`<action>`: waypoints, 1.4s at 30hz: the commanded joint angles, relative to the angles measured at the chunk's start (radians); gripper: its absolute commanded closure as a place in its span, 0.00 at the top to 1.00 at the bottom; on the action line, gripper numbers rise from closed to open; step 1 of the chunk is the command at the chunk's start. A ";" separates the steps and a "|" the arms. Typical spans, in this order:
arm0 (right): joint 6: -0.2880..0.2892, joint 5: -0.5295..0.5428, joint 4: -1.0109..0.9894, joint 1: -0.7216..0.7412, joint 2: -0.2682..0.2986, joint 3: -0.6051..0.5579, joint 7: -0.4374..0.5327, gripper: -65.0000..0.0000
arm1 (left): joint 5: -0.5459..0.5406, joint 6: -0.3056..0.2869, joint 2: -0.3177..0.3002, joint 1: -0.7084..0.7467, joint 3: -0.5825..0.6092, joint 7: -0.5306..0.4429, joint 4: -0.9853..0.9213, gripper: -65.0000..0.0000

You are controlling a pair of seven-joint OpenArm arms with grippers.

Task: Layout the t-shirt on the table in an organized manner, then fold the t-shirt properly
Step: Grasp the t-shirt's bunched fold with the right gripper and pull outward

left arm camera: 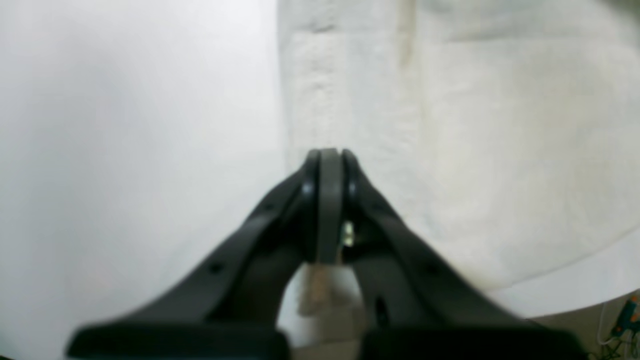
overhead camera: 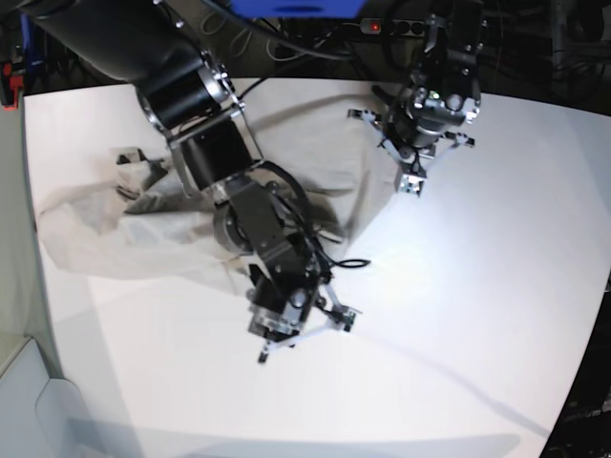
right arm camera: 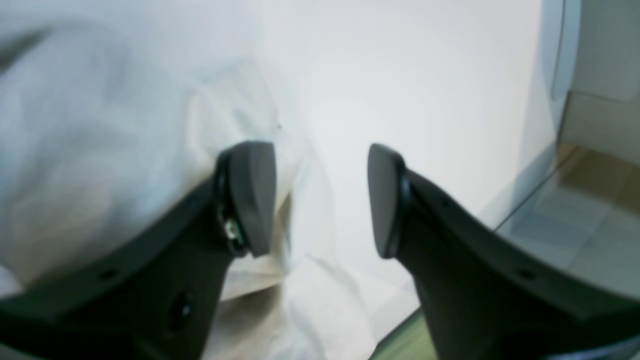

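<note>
two robot arms work over a white table [overhead camera: 477, 286] where a pale beige t-shirt [overhead camera: 115, 239] lies rumpled and unfolded across the far-left part of the top, its cloth running from the left edge under the nearer arm toward the far arm.

seen from the base camera, the right gripper [overhead camera: 304, 336] hangs low over bare tabletop just off the shirt's near edge, while the left gripper [overhead camera: 413, 183] hovers at the shirt's far right corner; at this distance neither set of fingers can be read clearly.

the wrist cameras fill that in. the left wrist view shows the left gripper [left arm camera: 329, 156] with its dark jaws pressed tightly together, tips at the border between cloth [left arm camera: 450, 150] and bare table [left arm camera: 125, 150]; a small tan scrap shows low behind the jaws, but whether any fabric is pinched cannot be told through the blur. the same view catches the table's rounded edge and a strip of floor at lower right, unseen from above.

the right wrist view shows the right gripper [right arm camera: 322, 200] released, its two pads standing well apart with nothing between them. wrinkled shirt cloth [right arm camera: 100, 150] lies to the left and beneath, white table [right arm camera: 400, 90] ahead, and tiled floor past the table's edge at right.
</note>
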 commanded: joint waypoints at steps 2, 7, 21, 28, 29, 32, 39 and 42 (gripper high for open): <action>-0.005 0.042 -0.014 0.048 -0.001 0.002 -0.001 0.46 | -0.001 0.002 0.002 0.000 0.000 0.026 0.010 0.00; -0.005 0.149 -0.088 0.053 -0.001 0.003 -0.001 0.46 | -0.001 0.002 0.002 0.000 0.000 0.026 0.010 0.00; -0.005 0.160 -0.149 -0.018 -0.001 0.002 0.087 0.37 | -0.001 -0.001 0.022 0.000 0.002 0.026 0.010 0.00; -0.005 0.157 -0.077 0.008 -0.001 0.002 0.087 0.01 | -0.001 -0.001 0.020 0.000 0.002 0.026 0.007 0.00; -0.005 0.157 -0.042 0.010 -0.001 0.005 0.080 0.00 | -0.001 -0.001 0.020 0.002 0.002 0.026 0.004 0.00; -0.005 0.156 0.064 0.034 -0.001 0.053 0.051 0.00 | -0.001 -0.001 0.016 0.013 0.002 0.024 0.000 0.00; -0.005 0.160 0.173 0.100 -0.001 0.178 0.004 0.00 | -0.001 -0.001 0.011 0.037 0.002 -0.010 0.004 0.00; -0.005 0.160 0.202 0.103 -0.001 0.204 -0.001 0.00 | -0.001 -0.001 0.011 0.054 0.002 -0.031 0.000 0.00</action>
